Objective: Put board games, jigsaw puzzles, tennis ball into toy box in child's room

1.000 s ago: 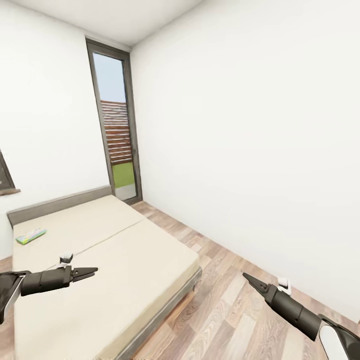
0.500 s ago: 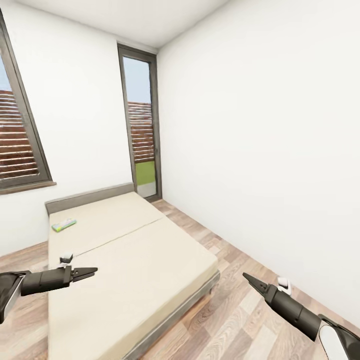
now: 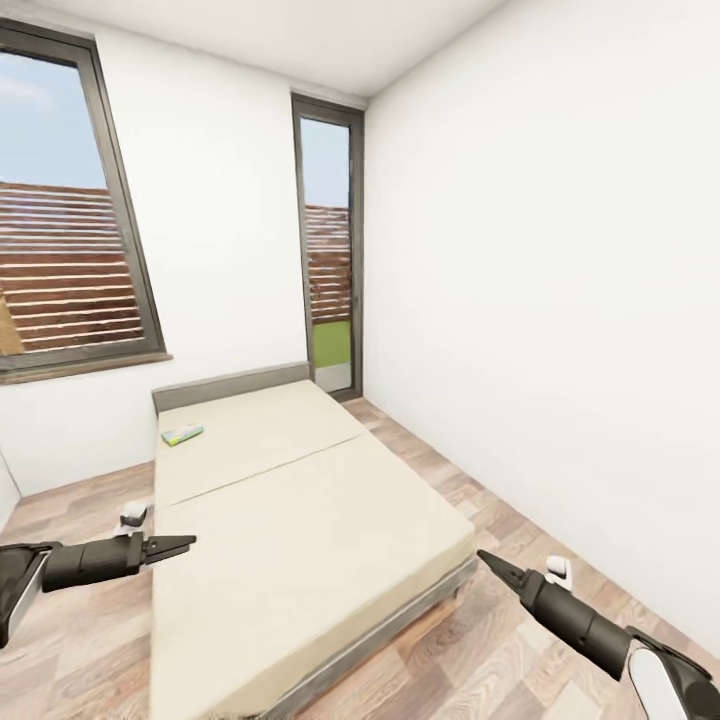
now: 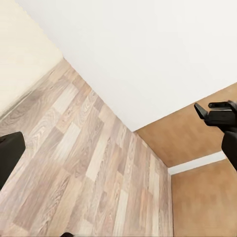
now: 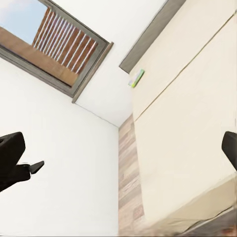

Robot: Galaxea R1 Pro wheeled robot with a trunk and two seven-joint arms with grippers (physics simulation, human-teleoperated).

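Observation:
A flat green board game (image 3: pixel 182 434) lies on the beige bed (image 3: pixel 300 500) close to the grey headboard; it is also a small green strip (image 5: pixel 137 78) in the right wrist view. My left gripper (image 3: pixel 178 546) hovers open over the bed's left edge, well short of the game. My right gripper (image 3: pixel 487 559) hangs over the floor off the bed's right corner, and its fingers (image 5: pixel 230 148) stand wide apart at the edges of its wrist view, nothing between them. One left finger (image 4: pixel 10 158) shows over wooden floor.
The bed fills the middle of the room, headboard against the far wall. A large window (image 3: pixel 60 260) is at the left and a tall glass door (image 3: pixel 330 290) in the far corner. Wooden floor (image 3: pixel 470 500) runs along the right wall.
The whole view has swung, so the bed and door sit further right and the large left window has come into sight. Both arms keep the same pose.

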